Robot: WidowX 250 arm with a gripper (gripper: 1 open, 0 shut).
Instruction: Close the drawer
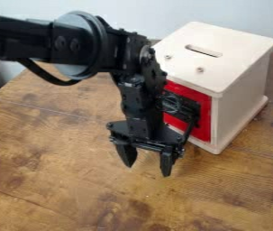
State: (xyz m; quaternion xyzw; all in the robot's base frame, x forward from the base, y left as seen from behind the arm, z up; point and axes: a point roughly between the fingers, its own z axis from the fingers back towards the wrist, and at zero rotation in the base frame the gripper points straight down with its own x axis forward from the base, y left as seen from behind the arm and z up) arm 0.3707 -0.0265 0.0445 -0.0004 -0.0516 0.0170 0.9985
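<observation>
- Drawer (201, 97), red, seen right of centre in frame, partly hidden by arm.
- Fingers (130, 155) held apart, pointed down above tabletop (72, 185).

Box (235, 95) on table (103, 198), just beside my gripper (149, 161), to right of it in view and farther back. Drawer (196, 110) in box, in side facing me, partly behind my wrist. Slot (204, 50) in box top, above and right of my gripper. Wall (150, 13) beyond box.
</observation>
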